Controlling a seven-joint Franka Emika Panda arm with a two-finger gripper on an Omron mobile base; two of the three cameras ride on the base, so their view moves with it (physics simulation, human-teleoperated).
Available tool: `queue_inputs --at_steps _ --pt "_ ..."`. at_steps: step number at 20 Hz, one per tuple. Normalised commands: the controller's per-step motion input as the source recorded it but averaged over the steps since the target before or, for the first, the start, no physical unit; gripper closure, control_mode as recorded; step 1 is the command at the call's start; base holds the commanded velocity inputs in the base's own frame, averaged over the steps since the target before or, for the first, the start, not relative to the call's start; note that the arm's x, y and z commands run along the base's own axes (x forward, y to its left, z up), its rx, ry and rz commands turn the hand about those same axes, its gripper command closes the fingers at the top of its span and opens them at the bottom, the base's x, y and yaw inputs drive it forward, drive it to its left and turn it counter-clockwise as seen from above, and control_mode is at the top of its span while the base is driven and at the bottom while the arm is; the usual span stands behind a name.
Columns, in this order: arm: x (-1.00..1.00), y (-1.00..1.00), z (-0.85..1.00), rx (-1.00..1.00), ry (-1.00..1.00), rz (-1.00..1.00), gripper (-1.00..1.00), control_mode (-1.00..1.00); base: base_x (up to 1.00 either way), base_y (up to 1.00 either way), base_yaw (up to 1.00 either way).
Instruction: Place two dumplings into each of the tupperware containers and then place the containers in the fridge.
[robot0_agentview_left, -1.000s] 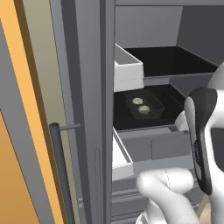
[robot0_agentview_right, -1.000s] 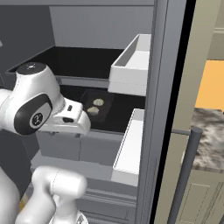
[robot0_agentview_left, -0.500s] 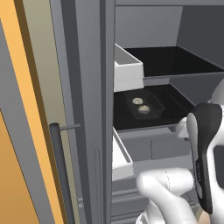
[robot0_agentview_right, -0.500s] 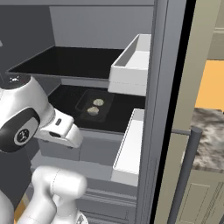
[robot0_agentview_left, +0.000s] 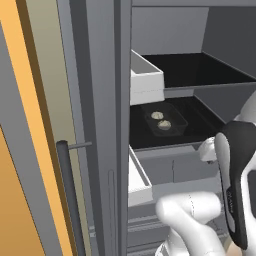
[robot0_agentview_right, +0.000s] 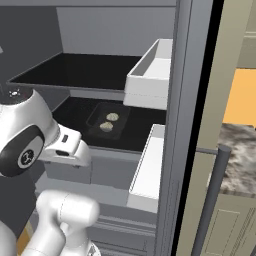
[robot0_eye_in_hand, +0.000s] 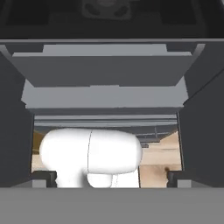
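Observation:
One tupperware container (robot0_agentview_left: 165, 120) of grey see-through plastic rests on the dark middle shelf of the open fridge (robot0_agentview_left: 170, 35), and also appears in the right base view (robot0_agentview_right: 107, 123). Two dumplings (robot0_agentview_left: 161, 120) lie inside it, side by side (robot0_agentview_right: 109, 121). My gripper (robot0_eye_in_hand: 109, 177) is open, its two dark fingertips (robot0_eye_in_hand: 43, 176) far apart with nothing between them. The hand (robot0_agentview_right: 66, 149) hangs above and in front of that shelf, facing the grey drawer fronts (robot0_eye_in_hand: 105, 92) under it.
White box drawers (robot0_agentview_left: 145, 80) (robot0_agentview_right: 150, 75) jut out at shelf height, with lower ones (robot0_agentview_left: 137, 175) (robot0_agentview_right: 147, 170) beneath. Dark vertical bar handles (robot0_agentview_left: 70, 200) (robot0_agentview_right: 212, 200) stand on the grey doors. An upper dark shelf (robot0_agentview_right: 75, 72) lies above the container.
My arm has drawn back from the middle shelf. The container and its two dumplings have stayed put, and the gripper has stayed open.

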Motion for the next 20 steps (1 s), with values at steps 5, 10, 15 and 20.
queue_inputs --at_steps 5,10,15,20 --pt "0.00 0.17 0.00 0.00 0.00 -0.01 -1.00 -1.00 0.00 0.00 0.00" --pt "-0.02 0.00 0.00 0.00 0.00 -0.06 -1.00 -1.00 0.00 0.00 0.00" --pt "0.00 0.00 0.00 0.00 0.00 0.00 -1.00 1.00 -0.83 -0.39 0.03" --pt "0.00 0.00 0.00 0.00 0.00 0.00 -1.00 1.00 -0.65 -0.23 0.48"
